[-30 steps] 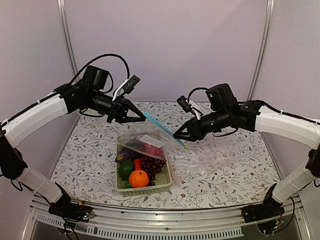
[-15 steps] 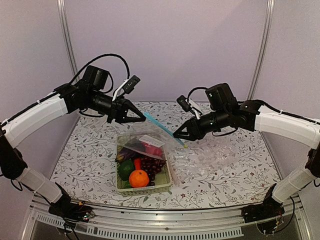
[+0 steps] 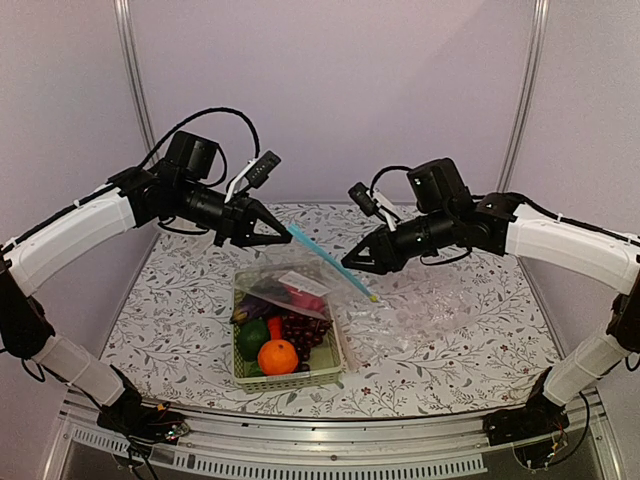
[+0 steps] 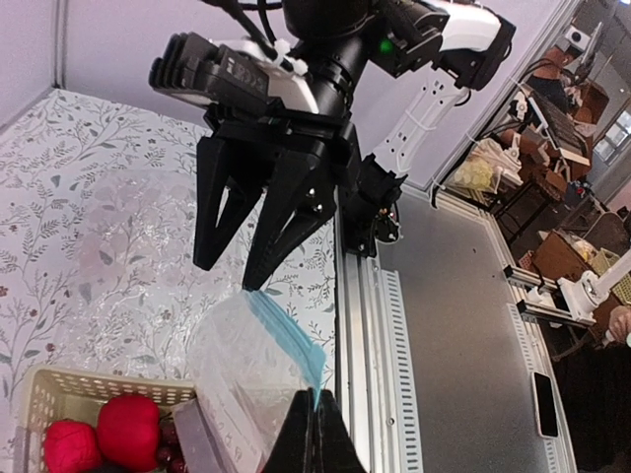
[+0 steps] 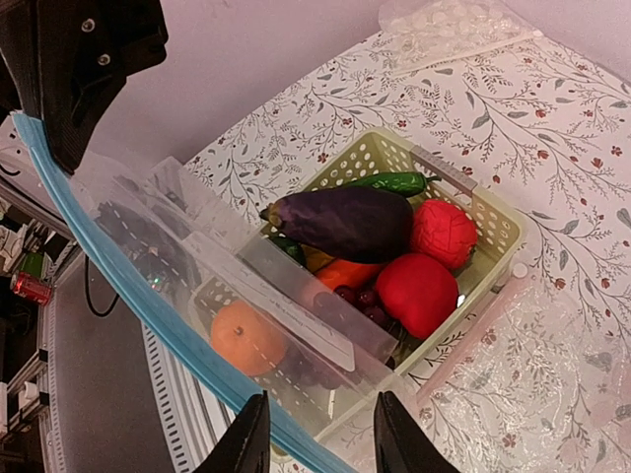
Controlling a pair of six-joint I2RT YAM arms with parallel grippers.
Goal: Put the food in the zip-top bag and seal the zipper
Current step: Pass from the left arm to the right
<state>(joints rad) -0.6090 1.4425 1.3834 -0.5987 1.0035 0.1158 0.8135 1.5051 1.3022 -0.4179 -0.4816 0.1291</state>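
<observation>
Now the right hand (image 3: 347, 262) has edged leftward along the zipper (image 3: 315, 248).

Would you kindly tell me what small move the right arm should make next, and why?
Probably close the right jaws on the light-blue zipper strip of the clear plastic zip-top bag: they stand open with the strip between them, while the shut left jaws pinch one end.

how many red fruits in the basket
2, at one end of the basket: a bumpy one by the eggplant, a smooth one beside it. Others may be hidden.
</observation>
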